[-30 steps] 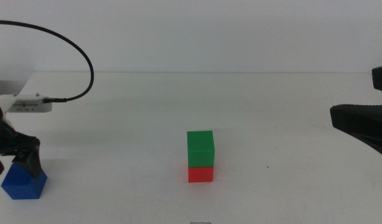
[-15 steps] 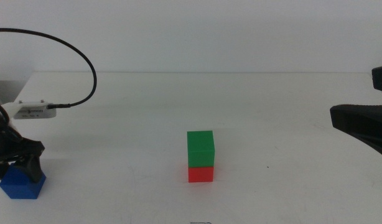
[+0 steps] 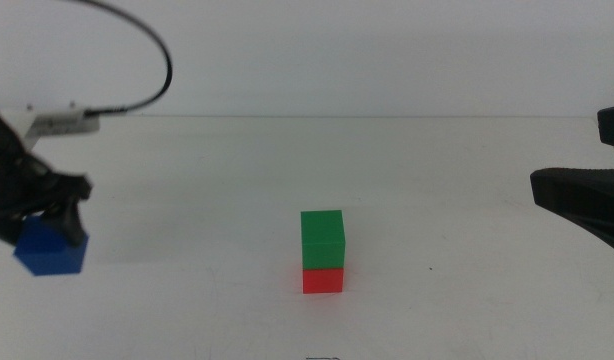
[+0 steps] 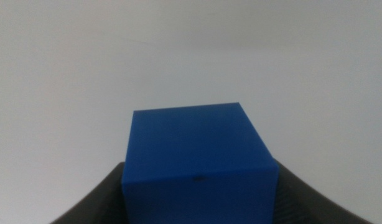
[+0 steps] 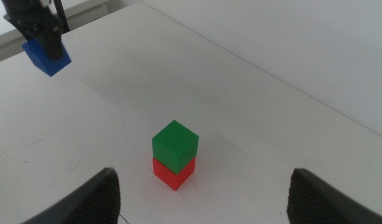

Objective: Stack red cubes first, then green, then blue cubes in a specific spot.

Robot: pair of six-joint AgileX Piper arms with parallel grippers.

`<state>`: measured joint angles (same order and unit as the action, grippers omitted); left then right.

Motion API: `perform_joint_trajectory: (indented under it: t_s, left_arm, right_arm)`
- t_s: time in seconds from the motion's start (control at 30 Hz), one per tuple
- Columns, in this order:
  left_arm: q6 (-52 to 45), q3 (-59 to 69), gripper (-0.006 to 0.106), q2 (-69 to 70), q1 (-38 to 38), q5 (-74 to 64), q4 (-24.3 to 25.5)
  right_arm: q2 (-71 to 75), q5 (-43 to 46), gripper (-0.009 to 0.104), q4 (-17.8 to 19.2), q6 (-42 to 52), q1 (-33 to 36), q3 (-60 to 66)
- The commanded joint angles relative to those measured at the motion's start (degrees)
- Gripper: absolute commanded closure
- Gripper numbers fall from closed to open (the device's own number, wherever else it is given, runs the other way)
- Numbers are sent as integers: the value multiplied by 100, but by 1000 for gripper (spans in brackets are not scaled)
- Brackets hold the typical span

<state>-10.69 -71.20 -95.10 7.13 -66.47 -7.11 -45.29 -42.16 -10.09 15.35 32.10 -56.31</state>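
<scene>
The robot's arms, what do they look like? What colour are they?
Both grippers are dark, nearly black. The left gripper has a white block above it, with a thin black cable looping up from it. The right gripper shows two wide, rounded dark jaws. No writing is readable on either.

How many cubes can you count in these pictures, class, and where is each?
3. The red cube sits on the table, the green cube on top of it, and the blue cube is held above the table in the left gripper.
</scene>
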Motion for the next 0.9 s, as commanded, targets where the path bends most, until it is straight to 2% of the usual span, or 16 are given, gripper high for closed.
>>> perform_joint_trajectory:
  t_s: [0.0, 0.1, 0.37, 0.57, 0.87]
  left_arm:
    - [1393, -310, 86, 516, -427, -368, -15]
    - [2679, -672, 86, 623, -1083, -940, 328]
    - [4351, -1343, 86, 568, -2944, -915, 641]
    - [4560, -2138, 86, 163, -3924, -915, 641]
    - [4809, -2909, 86, -634, -4597, -915, 641]
  right_arm:
    - [35, 393, 4, 16, 89, -43, -140]
    - [35, 393, 4, 16, 89, -43, -140]
    - [35, 393, 4, 16, 89, -43, -140]
    - [35, 393, 4, 16, 89, -43, -140]
    - [35, 393, 4, 16, 89, -43, -140]
